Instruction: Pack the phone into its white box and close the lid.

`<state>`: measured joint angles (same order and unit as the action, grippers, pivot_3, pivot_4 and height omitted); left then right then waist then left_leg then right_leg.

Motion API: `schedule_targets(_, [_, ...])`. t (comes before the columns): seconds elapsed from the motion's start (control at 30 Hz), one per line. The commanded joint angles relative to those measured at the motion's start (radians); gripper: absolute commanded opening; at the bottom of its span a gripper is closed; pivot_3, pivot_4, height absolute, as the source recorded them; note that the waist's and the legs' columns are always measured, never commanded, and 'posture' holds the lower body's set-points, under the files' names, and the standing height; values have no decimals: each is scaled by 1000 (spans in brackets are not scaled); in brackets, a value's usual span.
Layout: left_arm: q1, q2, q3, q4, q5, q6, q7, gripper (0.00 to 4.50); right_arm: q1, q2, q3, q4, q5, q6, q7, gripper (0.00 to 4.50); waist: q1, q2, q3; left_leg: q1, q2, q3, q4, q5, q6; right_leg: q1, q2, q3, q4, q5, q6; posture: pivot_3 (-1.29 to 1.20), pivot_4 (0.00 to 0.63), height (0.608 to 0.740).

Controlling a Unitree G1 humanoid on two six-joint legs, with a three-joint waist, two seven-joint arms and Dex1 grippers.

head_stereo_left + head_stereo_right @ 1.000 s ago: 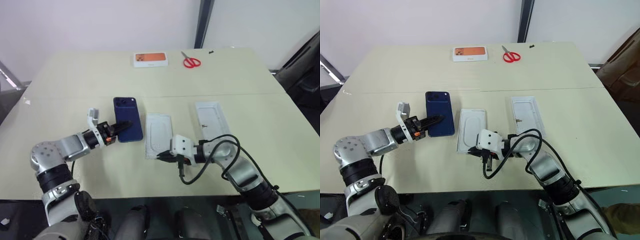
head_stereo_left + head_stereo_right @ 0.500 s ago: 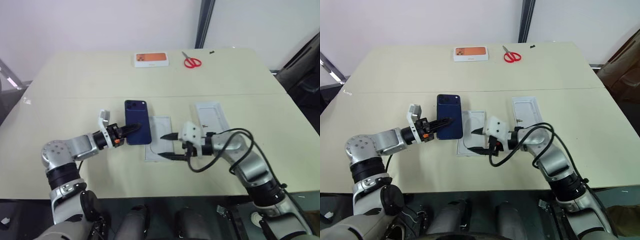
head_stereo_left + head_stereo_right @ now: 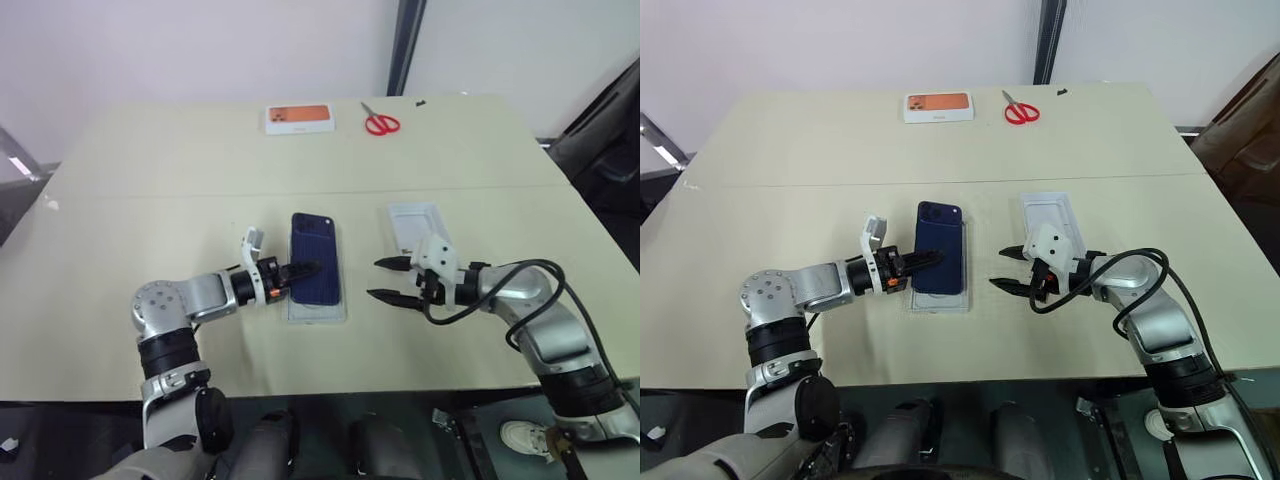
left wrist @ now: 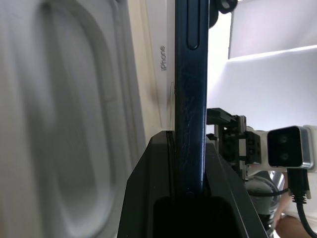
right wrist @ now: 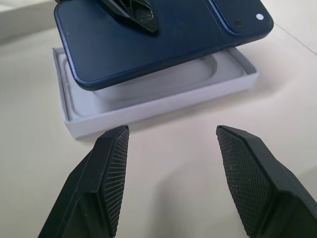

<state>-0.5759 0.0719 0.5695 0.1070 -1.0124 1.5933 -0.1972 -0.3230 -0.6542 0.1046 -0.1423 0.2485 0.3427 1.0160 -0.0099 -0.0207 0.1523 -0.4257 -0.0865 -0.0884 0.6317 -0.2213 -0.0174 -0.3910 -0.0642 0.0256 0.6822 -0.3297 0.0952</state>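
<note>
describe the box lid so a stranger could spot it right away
On the beige table, look just past the right gripper, away from the robot. The lid lies there open side up: white, shallow and empty, unlike the white box under the phone.

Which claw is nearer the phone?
Left. The left claw grips the phone by its edge above the box; the right claw hangs open beside it, apart.

The box (image 3: 318,310) lies on the desk (image 3: 150,190) near its front edge. The phone (image 3: 314,272) hangs above the box, apart from it, gripped at one edge by the left pincer (image 3: 300,270). The right pincer (image 3: 388,279) sits right of the box. The lid (image 3: 415,225) lies behind the right pincer. The pictured box (image 3: 298,118) and scissors (image 3: 381,122) lie at the far edge.
</note>
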Motion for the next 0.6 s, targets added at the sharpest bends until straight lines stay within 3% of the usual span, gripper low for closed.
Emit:
schedule_targets(0.03, [-30,11,19,-60,-34,18,10,0,-17,5,-1,13,-13,-35,-11,2920,3,0,0,0,0,0,0,0,0,0,0,0,0,0,0,0,150,734])
schedule_targets(0.27, [-20,39,21,-57,-63,21,56,0,-39,13,5,49,-25,-59,-9,2920,1,-1,0,0,0,0,0,0,0,0,0,0,0,0,0,0,150,734])
schedule_targets(0.33, [-10,45,5,-37,-97,21,64,978,-49,13,9,73,-40,-76,-11,2961,0,-1,0,0,0,0,0,0,0,0,0,0,0,0,0,0,150,734])
schedule_targets(0.37, [-7,43,0,-38,-103,21,70,1178,-54,16,9,81,-40,-77,-13,2961,0,-1,0,0,0,0,0,0,0,0,0,0,0,0,0,0,150,734])
schedule_targets(0.6, [-4,42,-1,-43,-132,21,118,4458,-67,26,7,102,-48,-88,-17,2961,2,0,0,0,0,0,1,0,0,1,0,0,0,0,0,0,150,734])
